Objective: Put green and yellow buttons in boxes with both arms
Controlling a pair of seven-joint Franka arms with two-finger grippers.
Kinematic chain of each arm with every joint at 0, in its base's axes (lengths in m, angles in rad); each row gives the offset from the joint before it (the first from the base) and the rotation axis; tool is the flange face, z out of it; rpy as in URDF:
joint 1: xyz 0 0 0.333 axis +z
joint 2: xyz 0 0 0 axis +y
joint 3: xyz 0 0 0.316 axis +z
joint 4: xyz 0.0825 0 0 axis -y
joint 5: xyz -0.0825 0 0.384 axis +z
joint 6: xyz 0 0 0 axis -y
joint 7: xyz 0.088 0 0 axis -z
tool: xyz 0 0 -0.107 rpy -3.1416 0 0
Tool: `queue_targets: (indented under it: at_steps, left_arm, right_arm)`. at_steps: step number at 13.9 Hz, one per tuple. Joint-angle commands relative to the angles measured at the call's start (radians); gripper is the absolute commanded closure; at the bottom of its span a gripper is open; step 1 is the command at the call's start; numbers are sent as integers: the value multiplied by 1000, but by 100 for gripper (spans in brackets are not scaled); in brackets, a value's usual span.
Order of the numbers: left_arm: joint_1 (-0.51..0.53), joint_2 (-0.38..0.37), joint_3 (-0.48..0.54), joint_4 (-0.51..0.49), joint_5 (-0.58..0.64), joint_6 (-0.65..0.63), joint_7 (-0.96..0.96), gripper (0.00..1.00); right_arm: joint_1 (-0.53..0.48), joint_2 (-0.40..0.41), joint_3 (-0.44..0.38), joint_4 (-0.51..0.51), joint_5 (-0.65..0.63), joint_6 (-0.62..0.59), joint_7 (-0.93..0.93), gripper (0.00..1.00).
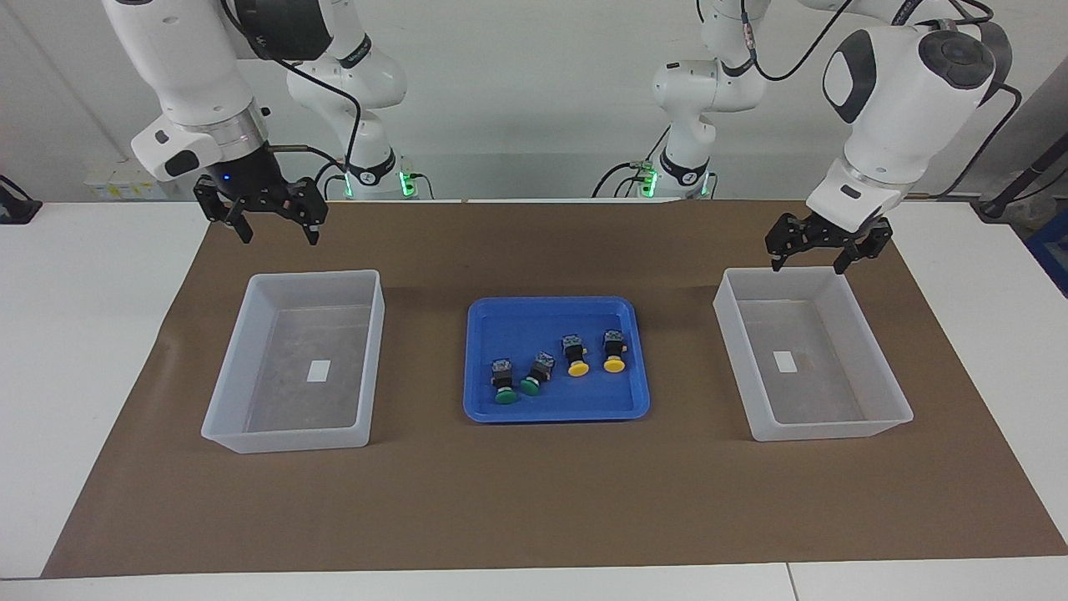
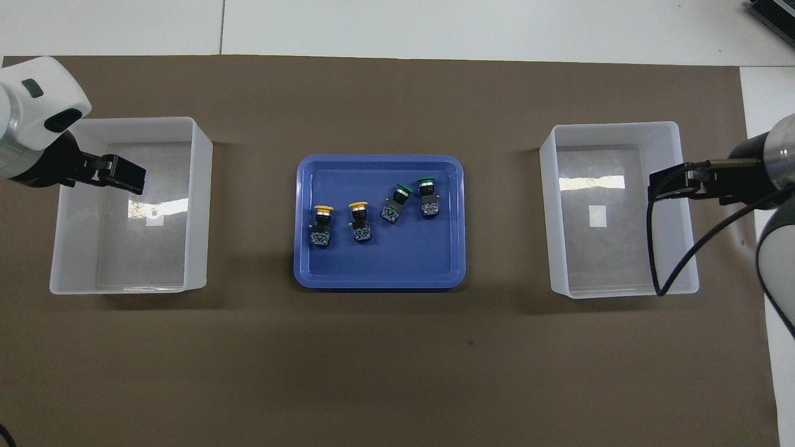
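We list four blocky mushroom-capped buttons [image 1: 555, 368] in a glossy blue tray [image 1: 480, 401] between translucent slope-walled boxes [image 1: 238, 434] — left tool [image 1: 822, 257] and right tool [image 1: 278, 229] raised, fingers apart.

Blue tray [image 1: 476, 367] (shallow) on brown mat [image 1: 534, 501].

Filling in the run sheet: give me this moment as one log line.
four green and yellow push-buttons: in blue tray | translucent plastic bins: empty | left gripper: open, over bin | right gripper: open, raised
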Motion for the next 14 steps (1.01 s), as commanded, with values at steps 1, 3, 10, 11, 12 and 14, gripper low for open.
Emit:
queue_targets:
  at_steps: [1, 3, 10, 11, 12, 14]
  left_arm:
    - [-6, -34, 5, -46, -2, 30, -4, 0]
    - [-6, -34, 5, -48, -2, 37, -4, 0]
    - [-9, -37, 3, -61, -2, 45, -6, 0]
    - [-20, -37, -4, -61, -2, 50, -15, 0]
    - [-51, -37, -5, -61, -2, 51, -52, 0]
    - [-90, -37, -5, -61, -2, 54, -107, 0]
  right_arm:
    - [1, 1, -7, 3, 1, -10, 9, 0]
    - [-1, 1, -7, 3, 5, -12, 1, 0]
    - [0, -1, -7, -1, 5, -12, 3, 0]
    - [-1, -1, -7, -1, 5, -12, 3, 0]
    - [-1, -1, -7, -1, 5, -12, 3, 0]
    - [-3, -1, -7, -1, 5, -12, 1, 0]
